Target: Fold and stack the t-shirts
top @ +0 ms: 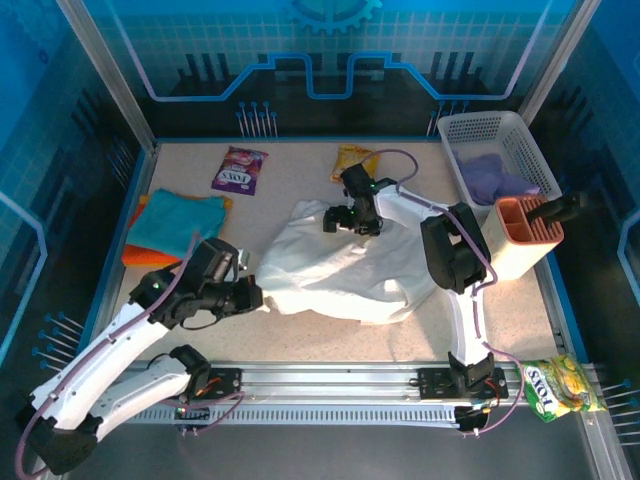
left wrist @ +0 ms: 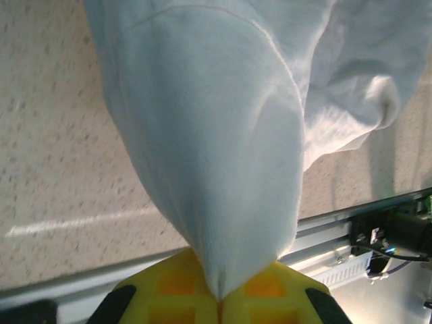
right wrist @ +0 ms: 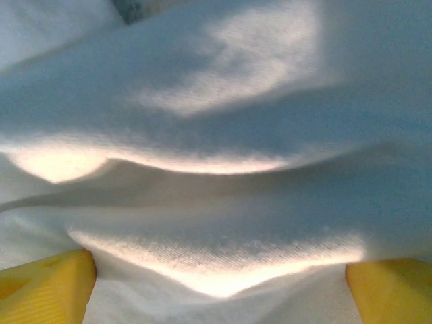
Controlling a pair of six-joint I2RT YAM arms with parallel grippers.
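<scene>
Fold of white t-shirt [left wrist: 216, 135] tight in left hand [left wrist: 219, 295], fingers together.

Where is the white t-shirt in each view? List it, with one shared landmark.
Top external: white t-shirt crumpled at centre.
Left wrist: white t-shirt at centre, tapering into shut left gripper.
Right wrist: white t-shirt across the middle, above yellow fingers.
Landmark: left gripper pinching its near-left corner, top and left wrist views.
</scene>
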